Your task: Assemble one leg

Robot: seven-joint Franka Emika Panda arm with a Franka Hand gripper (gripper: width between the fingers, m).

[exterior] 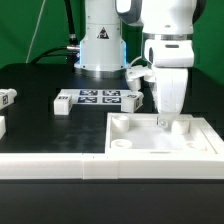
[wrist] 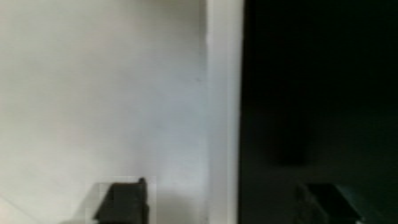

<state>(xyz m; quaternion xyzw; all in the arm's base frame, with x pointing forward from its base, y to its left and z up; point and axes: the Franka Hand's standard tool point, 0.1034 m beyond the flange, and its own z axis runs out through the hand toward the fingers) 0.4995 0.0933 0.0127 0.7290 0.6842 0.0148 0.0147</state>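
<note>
Exterior view first: leg [exterior: 62, 103] flat on the table [exterior: 40, 75], marker showing, touching or just beside the marker board [exterior: 97, 97] at its end toward the exterior view's left. Second leg [exterior: 7, 97] farther out, at that view's left edge. Neither one held. Both well apart from the gripper [exterior: 165, 120], set low over the tray [exterior: 120, 165] near its rear rim, toward the exterior view's right.

Wrist view: fingers [wrist: 121, 203] spread apart, with nothing between them but the tray's white edge against the dark table. Contact with the rim impossible to tell. Probably busy with the tray, not yet with the leg.

To do the leg step well:
- Rise straight off the rim before going sideways, so as not to drag the tray.
- Cross the marker board with height to spare.
- Come down centred on the leg, jaws wide and set across its narrow sides.
- Close only once both fingers flank it evenly, since a light block is likely to skid or twist under a one-sided touch.
</note>
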